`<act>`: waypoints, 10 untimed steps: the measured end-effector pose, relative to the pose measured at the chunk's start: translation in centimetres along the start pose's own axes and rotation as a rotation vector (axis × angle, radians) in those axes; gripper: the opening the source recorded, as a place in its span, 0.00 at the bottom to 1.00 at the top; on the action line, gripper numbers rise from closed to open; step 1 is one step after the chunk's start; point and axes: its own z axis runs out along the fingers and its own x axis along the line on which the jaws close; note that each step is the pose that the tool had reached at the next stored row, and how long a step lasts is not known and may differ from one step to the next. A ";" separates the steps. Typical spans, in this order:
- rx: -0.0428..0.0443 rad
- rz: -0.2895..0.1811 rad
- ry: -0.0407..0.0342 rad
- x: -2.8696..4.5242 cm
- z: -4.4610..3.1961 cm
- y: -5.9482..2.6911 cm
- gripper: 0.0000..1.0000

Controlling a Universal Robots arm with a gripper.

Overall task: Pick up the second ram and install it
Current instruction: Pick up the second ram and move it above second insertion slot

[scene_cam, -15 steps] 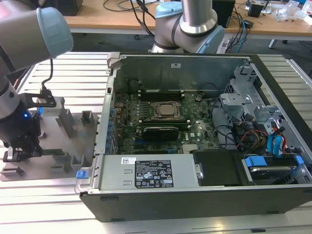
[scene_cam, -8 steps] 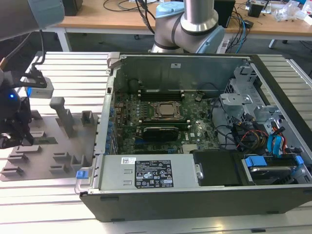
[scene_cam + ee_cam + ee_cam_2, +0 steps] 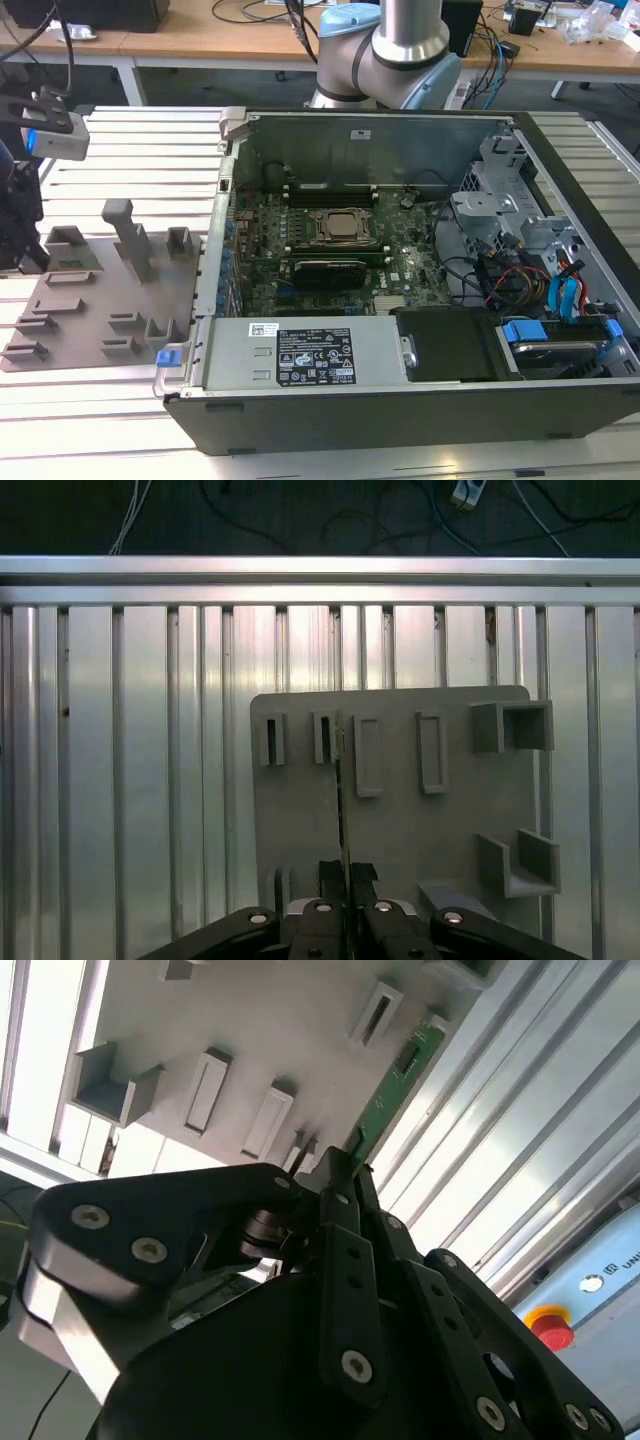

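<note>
The second ram [image 3: 396,1078] is a slim green board stick, and in the second wrist view it juts out from between the black fingers [image 3: 340,1210]. My gripper [image 3: 345,1165] is shut on it. In the first wrist view the ram [image 3: 341,790] shows edge-on as a thin line above the grey holder plate [image 3: 400,820], running up from the gripper [image 3: 346,880]. In the exterior view the gripper [image 3: 22,245] hangs at the far left over the same plate [image 3: 90,320], well away from the open computer case [image 3: 400,260]. Whether the stick still touches the plate I cannot tell.
Inside the case lie the motherboard with the metal-framed CPU socket [image 3: 342,228], a black card [image 3: 325,270], the power supply [image 3: 310,352] and drive bays with cables [image 3: 540,280]. The plate carries several grey holder blocks [image 3: 130,240]. Ribbed aluminium table [image 3: 120,420] surrounds everything.
</note>
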 end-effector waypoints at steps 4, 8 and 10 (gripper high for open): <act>0.0000 0.000 -0.0002 -0.05 -1.44 0.04 0.14; 0.0000 0.000 -0.0020 -0.10 -2.76 0.07 0.14; 0.0000 0.000 -0.0034 -0.14 -3.90 0.10 0.14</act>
